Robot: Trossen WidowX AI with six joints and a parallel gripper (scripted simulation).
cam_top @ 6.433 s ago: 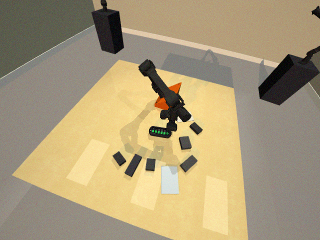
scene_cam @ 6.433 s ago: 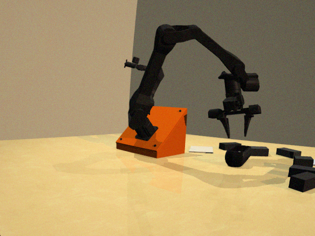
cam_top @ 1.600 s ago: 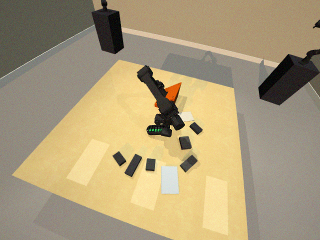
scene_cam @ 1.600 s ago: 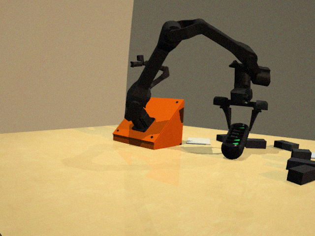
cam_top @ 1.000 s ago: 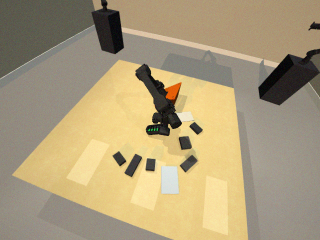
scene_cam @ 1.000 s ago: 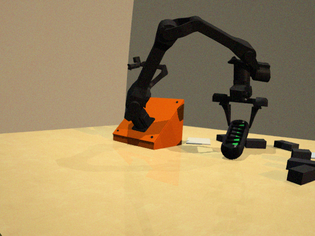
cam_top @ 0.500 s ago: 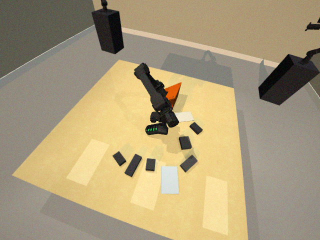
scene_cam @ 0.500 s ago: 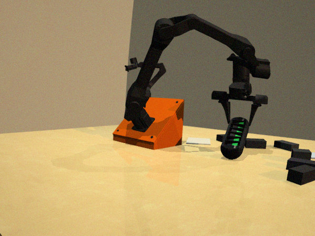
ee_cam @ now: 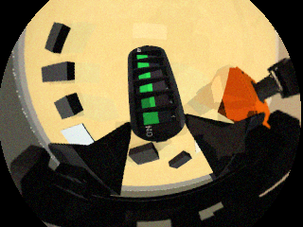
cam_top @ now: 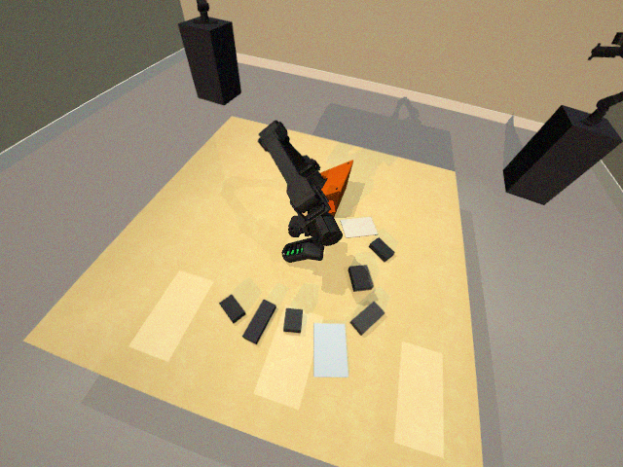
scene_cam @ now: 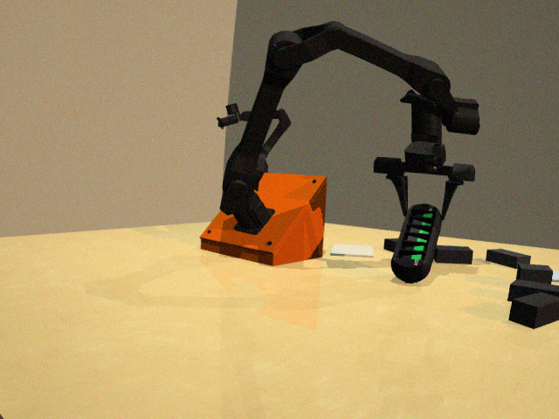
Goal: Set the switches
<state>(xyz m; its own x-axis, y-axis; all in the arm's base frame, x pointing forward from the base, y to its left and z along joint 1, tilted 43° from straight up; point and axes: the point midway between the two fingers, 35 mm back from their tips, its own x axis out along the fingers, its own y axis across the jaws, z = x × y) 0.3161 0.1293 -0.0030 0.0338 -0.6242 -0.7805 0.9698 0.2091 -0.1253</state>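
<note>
CONTROLLER UNIT GRIPPED AND TILTED

In the exterior view, the orange base (cam_top: 338, 183) (scene_cam: 293, 238) (ee_cam: 237, 95) stood left of centre, supporting the arm. A white card (cam_top: 358, 227) (scene_cam: 352, 250) (ee_cam: 197, 146) lay flat, just right of the base. At centre-right, the controller unit (cam_top: 300, 248) (scene_cam: 416, 243) (ee_cam: 155, 95) was inclined steeply, its switch face and green switch ends visible. The gripper (cam_top: 317, 239) (scene_cam: 424, 214) (ee_cam: 158, 121) was clamped on the unit's upper end, one finger at each side. A dark block (cam_top: 232, 308) (scene_cam: 534, 311) (ee_cam: 58, 38) rested at the right edge.

Top looks steeply down; exterior looks level from one side
</note>
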